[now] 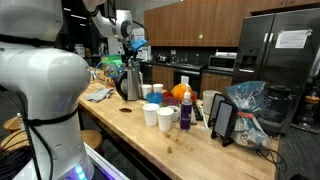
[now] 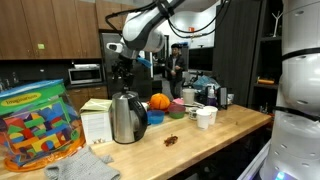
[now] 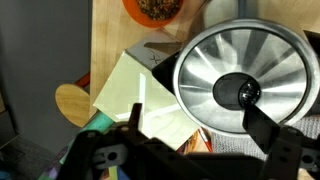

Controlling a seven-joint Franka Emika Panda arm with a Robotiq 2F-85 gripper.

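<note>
- Kettle [image 2: 127,118]: polished steel, upright on the wooden counter [image 2: 232,130], directly beneath the gripper [image 2: 122,68]. In the wrist view its ribbed lid [image 3: 250,50] fills the right half, with a black knob [image 3: 240,92] at the centre.
- Gripper: hangs above the kettle, apart from it, with its fingers spread and nothing between them.
- Alignment, as a judgement: the knob appears to lie right of the midline between the fingers. A sideways correction should come before any descent, and the approach should then be straight and vertical.
- Pale box [image 3: 140,95]: just beside the kettle, under the other finger's side. Clearance there deserves watching.
- Pumpkin [image 2: 158,101]: near the kettle.
- White cups [image 2: 205,117]: two farther along the counter, two close beside the kettle.
</note>
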